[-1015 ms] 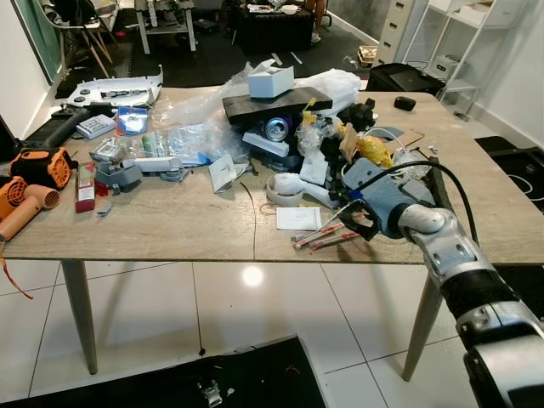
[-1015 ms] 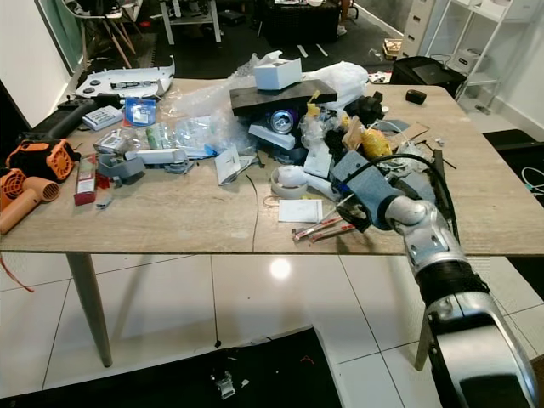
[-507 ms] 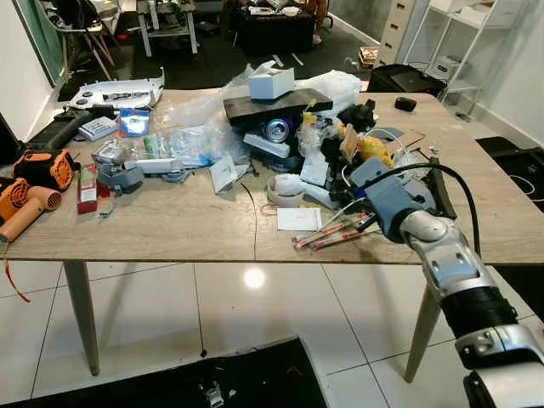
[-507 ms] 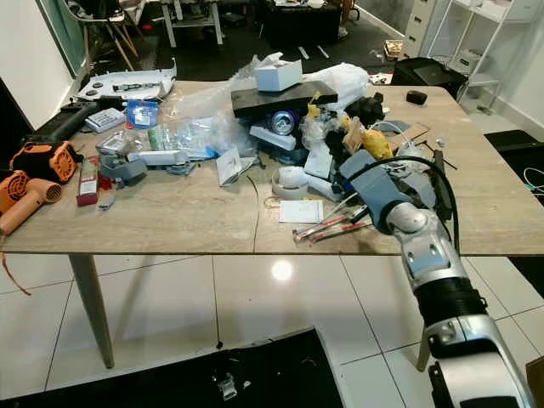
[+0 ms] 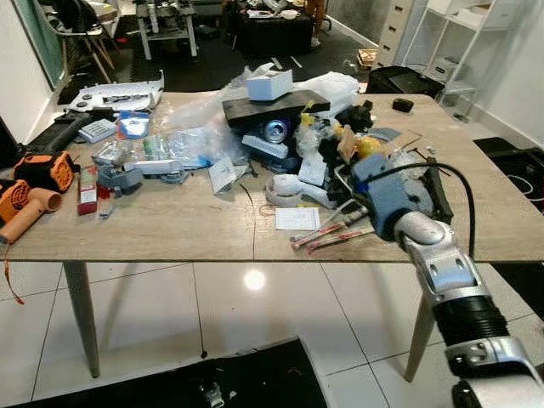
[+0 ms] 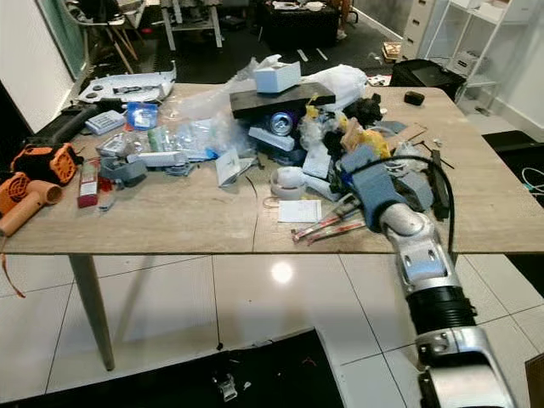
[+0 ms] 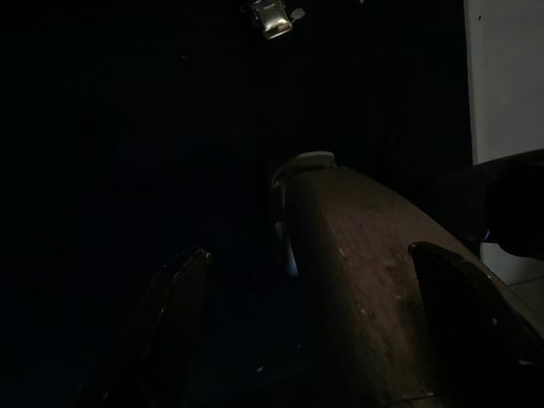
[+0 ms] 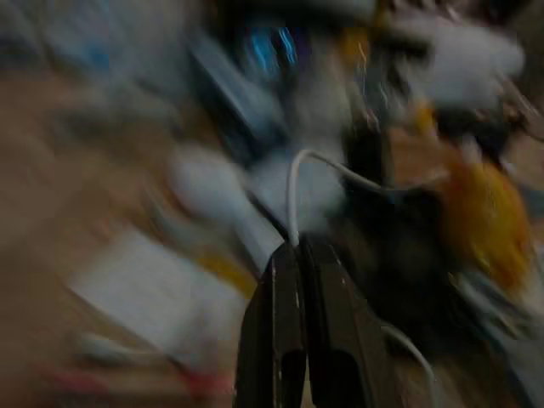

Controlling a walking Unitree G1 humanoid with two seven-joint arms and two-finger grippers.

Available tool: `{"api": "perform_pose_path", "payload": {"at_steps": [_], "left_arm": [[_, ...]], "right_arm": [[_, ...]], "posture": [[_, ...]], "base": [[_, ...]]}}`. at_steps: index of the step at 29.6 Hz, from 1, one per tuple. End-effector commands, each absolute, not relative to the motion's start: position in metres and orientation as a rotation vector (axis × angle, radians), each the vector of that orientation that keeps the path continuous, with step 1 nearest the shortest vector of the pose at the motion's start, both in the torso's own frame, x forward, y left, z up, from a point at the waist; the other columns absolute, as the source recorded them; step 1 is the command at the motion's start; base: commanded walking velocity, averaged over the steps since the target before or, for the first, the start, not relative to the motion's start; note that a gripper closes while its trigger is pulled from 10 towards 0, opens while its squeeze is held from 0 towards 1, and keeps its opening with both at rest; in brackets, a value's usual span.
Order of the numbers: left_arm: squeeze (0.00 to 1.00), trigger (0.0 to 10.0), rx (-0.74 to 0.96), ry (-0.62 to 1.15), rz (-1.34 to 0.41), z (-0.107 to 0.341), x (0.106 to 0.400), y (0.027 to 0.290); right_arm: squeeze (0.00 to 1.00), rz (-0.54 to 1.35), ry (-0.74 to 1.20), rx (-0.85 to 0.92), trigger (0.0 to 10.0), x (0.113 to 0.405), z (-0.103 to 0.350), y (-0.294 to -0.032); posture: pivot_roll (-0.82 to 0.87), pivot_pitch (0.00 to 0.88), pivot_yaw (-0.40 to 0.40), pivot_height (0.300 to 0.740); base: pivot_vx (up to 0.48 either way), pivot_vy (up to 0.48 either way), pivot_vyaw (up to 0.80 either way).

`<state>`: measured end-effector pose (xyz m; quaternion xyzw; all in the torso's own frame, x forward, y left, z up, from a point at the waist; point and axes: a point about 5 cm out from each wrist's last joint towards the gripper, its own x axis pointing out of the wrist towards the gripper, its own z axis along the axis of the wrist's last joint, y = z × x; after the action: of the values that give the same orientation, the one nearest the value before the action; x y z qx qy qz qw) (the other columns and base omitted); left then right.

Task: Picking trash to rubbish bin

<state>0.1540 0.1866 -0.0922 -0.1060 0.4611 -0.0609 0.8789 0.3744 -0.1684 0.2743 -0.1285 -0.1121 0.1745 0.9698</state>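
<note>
R end effector (image 8: 297,255) over the counter (image 5: 170,229), at the near edge of the trash pile (image 5: 314,140); fingers pressed together, pinching a thin white wire (image 8: 327,166) at the tips. R wrist view badly blurred. Red-and-white sticks (image 5: 327,238) lie on the counter just beside the pile, next to a white paper slip (image 5: 297,218). L end effector (image 7: 331,280) in a very dark view; fingers spread, nothing between them.

Cluttered wooden table (image 5: 170,229)
</note>
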Motion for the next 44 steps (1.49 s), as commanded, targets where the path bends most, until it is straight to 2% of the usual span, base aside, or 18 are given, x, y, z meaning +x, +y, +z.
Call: {"api": "perform_pose_path", "payload": {"at_steps": [1,3,8,20,33,39,44], "left_arm": [[0.00,10.0,-0.239,1.084,-0.152,-0.104,0.126,0.180],[0.00,10.0,-0.237,1.082,-0.155,-0.103,0.128,0.180],[0.00,10.0,-0.239,1.078,-0.157,-0.103,0.129,0.178],[0.00,10.0,-0.245,1.090,-0.153,-0.105,0.124,0.176],[0.00,10.0,-0.241,1.095,-0.149,-0.106,0.122,0.177],[0.00,10.0,-0.239,1.105,-0.142,-0.107,0.117,0.179],[0.00,10.0,-0.237,1.110,-0.137,-0.107,0.114,0.182]], "right_arm": [[0.00,0.408,-0.429,-0.121,0.0,0.363,0.309,-0.165],[0.00,0.421,-0.634,0.036,0.0,0.350,0.343,-0.170],[0.00,0.377,-0.685,-0.013,0.0,0.351,0.355,-0.176],[0.00,0.260,-0.666,-0.229,0.0,0.360,0.354,-0.181],[0.00,0.212,-0.712,-0.302,0.0,0.377,0.375,-0.195],[0.00,0.093,-0.676,-0.359,0.0,0.389,0.384,-0.211],[0.00,0.075,-0.671,-0.358,0.0,0.391,0.386,-0.214]], "posture": [[-0.14,0.169,0.038,0.740],[-0.14,0.163,0.037,0.740],[-0.15,0.161,0.034,0.740],[-0.14,0.169,0.029,0.740],[-0.13,0.175,0.027,0.740],[-0.11,0.188,0.033,0.740],[-0.11,0.191,0.036,0.740]], "base": [[0.000,0.000,0.00],[0.000,0.000,0.00],[0.000,0.000,0.00],[0.000,0.000,0.00],[0.000,0.000,0.00],[0.000,0.000,0.00],[0.000,0.000,0.00]]}}
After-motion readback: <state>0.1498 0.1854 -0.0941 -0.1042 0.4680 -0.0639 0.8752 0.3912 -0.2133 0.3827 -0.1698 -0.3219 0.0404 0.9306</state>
